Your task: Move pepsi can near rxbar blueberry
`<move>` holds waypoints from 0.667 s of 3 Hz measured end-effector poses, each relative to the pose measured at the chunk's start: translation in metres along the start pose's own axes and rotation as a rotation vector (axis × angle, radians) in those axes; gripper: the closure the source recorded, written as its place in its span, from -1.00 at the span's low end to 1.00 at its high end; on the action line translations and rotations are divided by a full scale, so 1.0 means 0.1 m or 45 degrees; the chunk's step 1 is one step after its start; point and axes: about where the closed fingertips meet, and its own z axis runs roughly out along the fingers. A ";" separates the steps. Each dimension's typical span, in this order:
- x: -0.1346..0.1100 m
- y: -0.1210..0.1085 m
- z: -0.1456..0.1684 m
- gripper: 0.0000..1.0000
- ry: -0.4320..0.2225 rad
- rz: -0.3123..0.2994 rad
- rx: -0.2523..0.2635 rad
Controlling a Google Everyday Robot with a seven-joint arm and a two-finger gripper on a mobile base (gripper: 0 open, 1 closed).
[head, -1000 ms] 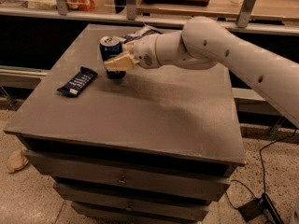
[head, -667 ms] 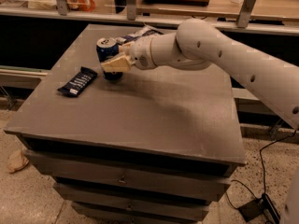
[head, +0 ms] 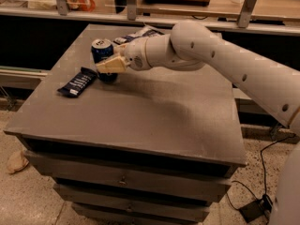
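The pepsi can, dark blue with a silver top, stands upright at the table's far left. My gripper is opening around its lower body, and a cream finger crosses the can's front. The white arm reaches in from the right. The rxbar blueberry, a flat navy bar with white lettering, lies on the table just left of and in front of the can, a small gap away. I cannot tell whether the can's base touches the table.
A crinkled dark-blue bag lies at the table's back, partly hidden behind my arm. The grey table has drawers below. A counter with metal posts runs behind it. A cable and plug lie on the floor at right.
My gripper has carried the pepsi can a little to the left and toward the front, closer to the rxbar blueberry. The bar has not moved.
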 end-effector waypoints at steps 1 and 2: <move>0.01 0.04 0.04 0.22 0.004 0.011 -0.020; 0.02 0.08 0.06 -0.25 0.011 0.004 -0.028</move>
